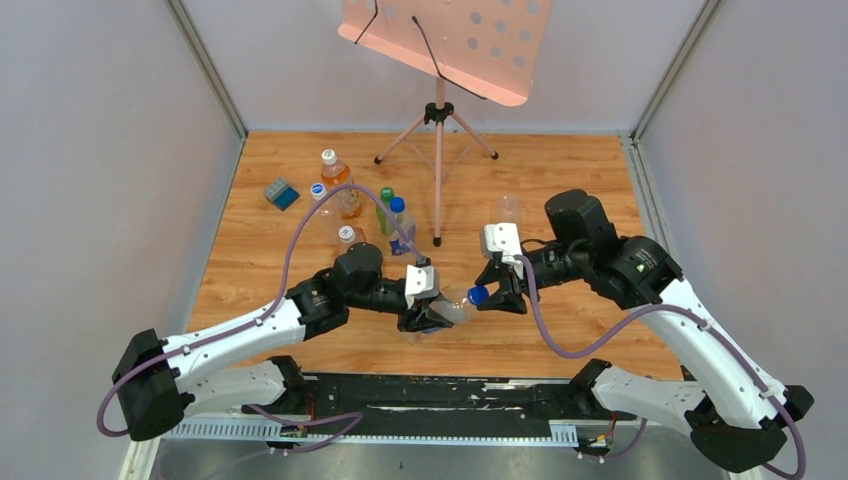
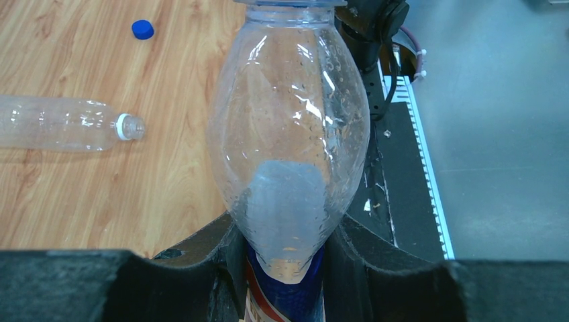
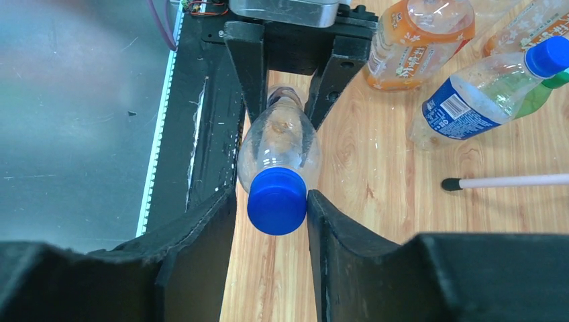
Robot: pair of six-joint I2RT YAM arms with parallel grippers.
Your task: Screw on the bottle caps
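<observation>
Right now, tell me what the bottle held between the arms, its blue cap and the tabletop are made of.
The bottle: clear thin plastic, likely PET; glossy glints, see-through, droplets inside.
The blue cap: opaque plastic, smooth satin top with a soft sheen.
The tabletop: wood-look, grain and plank seams visible; real wood or laminate, cannot tell.

Clear glossy plastic bottle (image 2: 288, 121) with smooth blue plastic cap (image 3: 276, 200); wood-grain table (image 1: 560, 180), slight sheen; matt black fingers (image 3: 194, 248).
</observation>
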